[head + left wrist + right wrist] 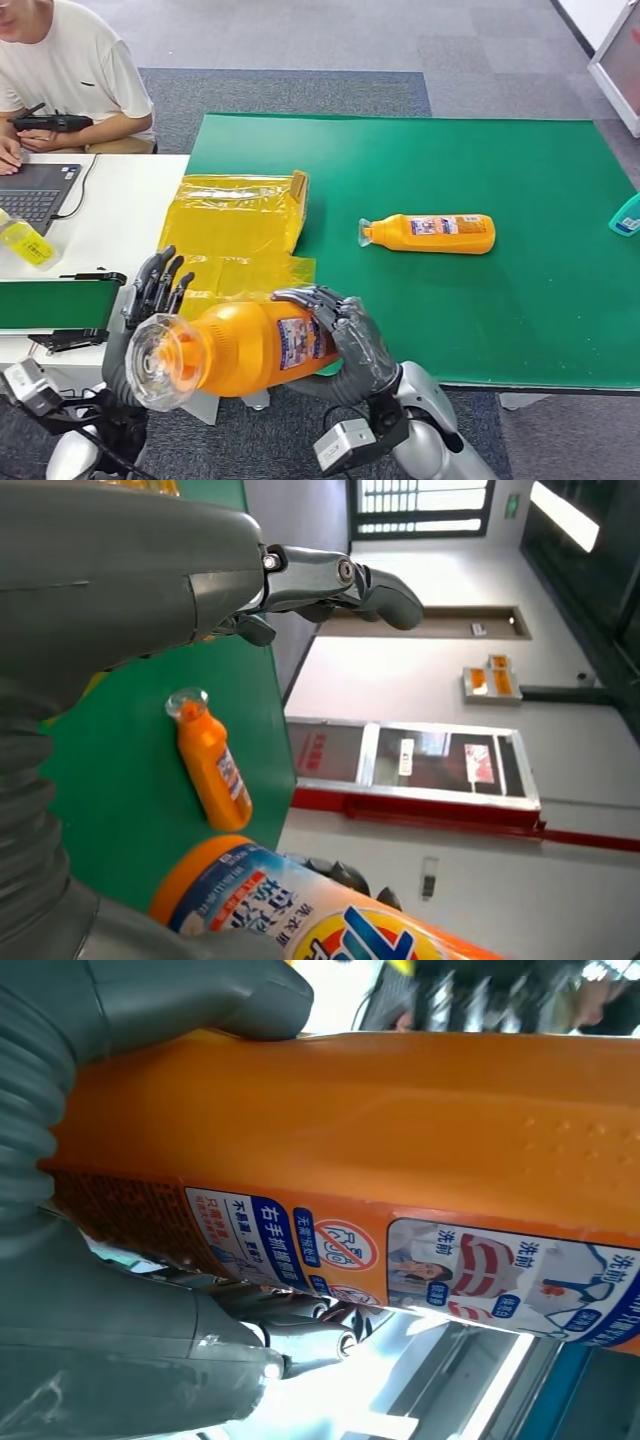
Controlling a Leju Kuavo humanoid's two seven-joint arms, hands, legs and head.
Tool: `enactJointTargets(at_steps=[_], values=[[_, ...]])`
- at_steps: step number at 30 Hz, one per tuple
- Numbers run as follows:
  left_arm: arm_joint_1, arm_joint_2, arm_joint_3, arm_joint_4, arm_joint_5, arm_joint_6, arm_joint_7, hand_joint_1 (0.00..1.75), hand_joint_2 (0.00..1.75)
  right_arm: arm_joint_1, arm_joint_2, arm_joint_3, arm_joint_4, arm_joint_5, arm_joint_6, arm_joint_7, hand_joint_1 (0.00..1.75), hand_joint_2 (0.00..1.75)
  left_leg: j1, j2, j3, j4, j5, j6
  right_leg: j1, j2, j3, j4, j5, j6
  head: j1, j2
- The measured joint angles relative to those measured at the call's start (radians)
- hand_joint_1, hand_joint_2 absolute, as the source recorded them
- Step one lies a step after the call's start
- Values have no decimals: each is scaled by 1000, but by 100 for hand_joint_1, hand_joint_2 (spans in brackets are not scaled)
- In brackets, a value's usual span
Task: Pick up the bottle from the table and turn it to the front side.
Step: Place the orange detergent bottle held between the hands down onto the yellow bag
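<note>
My right hand (351, 335) grips an orange bottle (241, 348) around its lower half and holds it on its side above the table's front edge. The clear cap points toward me and to the left, and a printed label faces up. In the right wrist view the bottle (377, 1140) lies across my hand (113, 1340), thumb on one side and fingers on the other. My left hand (155, 290) stands just behind the bottle's neck with fingers spread and nothing in them. The left wrist view has my extended fingers (340, 580) above the held bottle (302, 910).
A second orange bottle (430, 233) lies on its side on the green mat (490, 320). A yellow plastic bag (234, 230) covers the mat's left end. A person (68, 60) sits at a laptop (34, 190) on the white table (128, 220). A teal object (626, 215) sits at the right edge.
</note>
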Motion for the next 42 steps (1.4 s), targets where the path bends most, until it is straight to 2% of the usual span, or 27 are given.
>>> enactJointTargets(at_steps=[8, 16, 21, 28, 42], values=[[-92, 7, -129, 81, -88, 13, 41, 0, 175, -31, 26, 43, 87, -8, -4, 3, 175, 175, 0, 0, 0, 0, 0, 0, 0, 0, 0, 0, 0, 0, 0, 0], [-132, 22, -213, 113, -151, 33, 43, 0, 175, -56, 34, 47, 138, -7, -6, 25, 175, 175, 0, 0, 0, 0, 0, 0, 0, 0, 0, 0, 0, 0, 0, 0], [-166, 36, -273, 126, -211, 70, 46, 0, 175, -77, 48, 48, 234, -13, -14, 39, 175, 175, 0, 0, 0, 0, 1, 0, 0, 0, -1, 0, 1, 0, 0, 0], [-207, 66, -315, 149, -303, 136, 55, 0, 175, -108, 73, 47, 347, -17, -18, 20, 175, 175, 0, 0, 0, 0, 1, -1, 0, 1, -1, 0, 1, 0, 0, 0], [-210, 91, -330, 179, -264, 186, 76, 0, 175, -150, 131, 25, 532, -51, -40, -16, 175, 175, 0, 3, -1, 0, 1, -1, 0, 3, -4, 0, 2, 0, 0, 0]])
